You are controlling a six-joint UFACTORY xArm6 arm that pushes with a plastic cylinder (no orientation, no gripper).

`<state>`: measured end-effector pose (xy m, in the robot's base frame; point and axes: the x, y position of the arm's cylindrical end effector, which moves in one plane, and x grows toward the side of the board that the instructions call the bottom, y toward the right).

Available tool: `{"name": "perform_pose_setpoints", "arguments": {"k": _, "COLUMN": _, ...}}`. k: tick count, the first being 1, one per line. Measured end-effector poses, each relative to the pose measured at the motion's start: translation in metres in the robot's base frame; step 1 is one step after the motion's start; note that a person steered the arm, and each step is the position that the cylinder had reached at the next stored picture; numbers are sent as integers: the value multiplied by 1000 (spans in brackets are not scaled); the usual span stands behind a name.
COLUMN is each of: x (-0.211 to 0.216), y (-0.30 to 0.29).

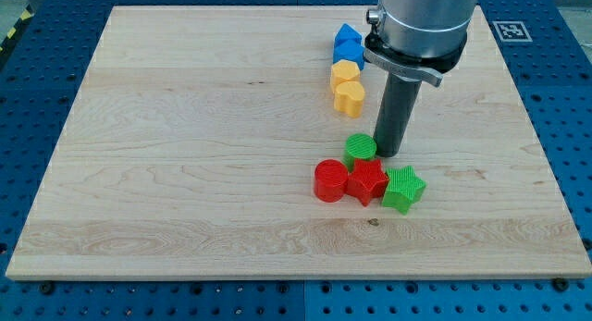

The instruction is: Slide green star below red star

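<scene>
The green star (403,188) lies on the wooden board, touching the right side of the red star (367,181). A red round block (329,180) touches the red star's left side. A green round block (361,148) sits just above the red star. My tip (387,154) rests on the board right beside the green round block, on its right, and just above the green star and red star.
A column of blocks stands toward the view's top: two blue blocks (348,34) (349,52), then a yellow block (344,73) and a yellow heart-like block (349,98). The board's right edge (546,173) lies beyond the green star.
</scene>
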<state>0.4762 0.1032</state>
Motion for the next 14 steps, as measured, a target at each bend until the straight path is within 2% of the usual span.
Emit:
{"name": "perform_pose_setpoints", "arguments": {"k": 2, "x": 8, "y": 31}}
{"name": "perform_pose_setpoints", "arguments": {"k": 3, "x": 28, "y": 52}}
{"name": "perform_pose_setpoints", "arguments": {"k": 4, "x": 79, "y": 74}}
{"name": "perform_pose_setpoints", "arguments": {"k": 5, "x": 122, "y": 43}}
{"name": "perform_pose_setpoints", "arguments": {"k": 6, "x": 115, "y": 18}}
{"name": "perform_pose_setpoints", "arguments": {"k": 8, "x": 111, "y": 24}}
{"name": "perform_pose_setpoints", "arguments": {"k": 9, "x": 95, "y": 79}}
{"name": "perform_pose_setpoints", "arguments": {"k": 10, "x": 47, "y": 99}}
{"name": "perform_pose_setpoints", "arguments": {"k": 11, "x": -4, "y": 93}}
{"name": "perform_pose_setpoints", "arguments": {"k": 12, "x": 1, "y": 46}}
{"name": "perform_pose_setpoints", "arguments": {"k": 14, "x": 36, "y": 43}}
